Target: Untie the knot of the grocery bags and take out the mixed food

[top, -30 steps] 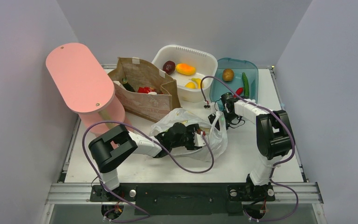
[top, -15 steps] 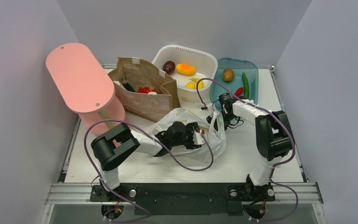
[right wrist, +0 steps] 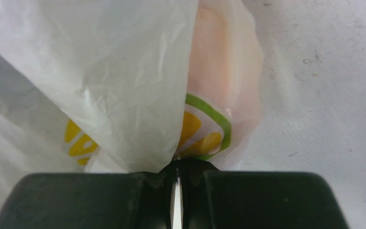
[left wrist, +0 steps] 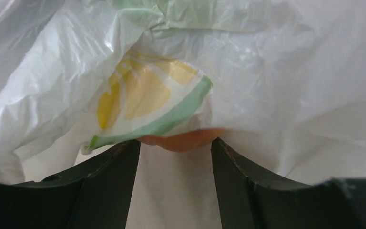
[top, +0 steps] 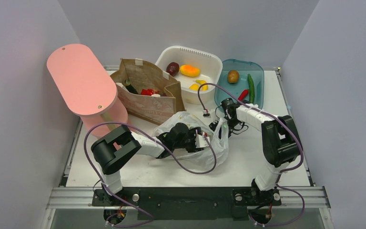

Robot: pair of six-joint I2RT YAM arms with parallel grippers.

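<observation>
The white grocery bag (top: 189, 125) lies crumpled mid-table. My left gripper (top: 201, 141) reaches inside it. In the left wrist view my left gripper (left wrist: 174, 144) is open, and a round peach-coloured fruit (left wrist: 181, 140) sits just beyond the fingertips, under plastic printed yellow and green (left wrist: 143, 95). My right gripper (top: 220, 125) is shut on the bag's right edge. In the right wrist view my right gripper (right wrist: 176, 168) pinches a fold of the grocery bag (right wrist: 124, 81), with the fruit (right wrist: 219, 62) showing pale through the plastic behind it. A green cucumber (top: 251, 86) and a red pepper (top: 243, 94) lie in the blue tray (top: 240, 64).
A brown kiwi-like fruit (top: 233, 76) is also in the blue tray. A white tub (top: 205, 56) holds orange-yellow fruits at the back. A brown paper bag (top: 148, 93) stands left of it. A pink stand (top: 81, 81) rises at far left.
My right gripper has shifted left and nearer with the bag's edge in it. My left gripper has closed slightly inside the bag.
</observation>
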